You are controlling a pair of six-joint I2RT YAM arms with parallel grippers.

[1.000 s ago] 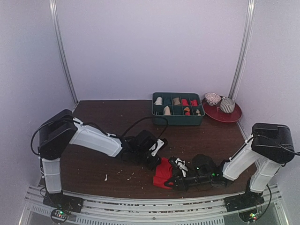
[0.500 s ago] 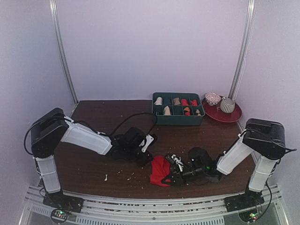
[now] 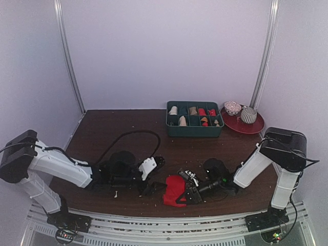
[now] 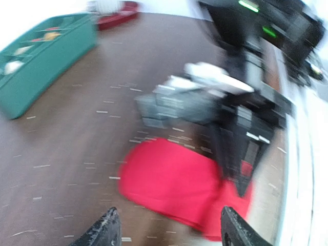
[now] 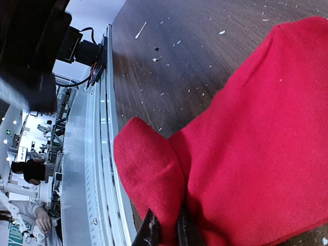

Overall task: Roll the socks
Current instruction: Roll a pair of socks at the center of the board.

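The left jaws are now spread and withdrawn from the red sock (image 5: pixel 246 128). Its edge is pinched by the right jaws alone; rolling is judged unfinished.

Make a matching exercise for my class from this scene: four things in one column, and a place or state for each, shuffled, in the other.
Things:
1 red sock
2 green tray
3 red plate
4 left gripper

States:
A open, holding nothing
B back right corner
C pinched by the right gripper
D divided into compartments

Pairs: 1-C; 2-D; 3-B; 4-A
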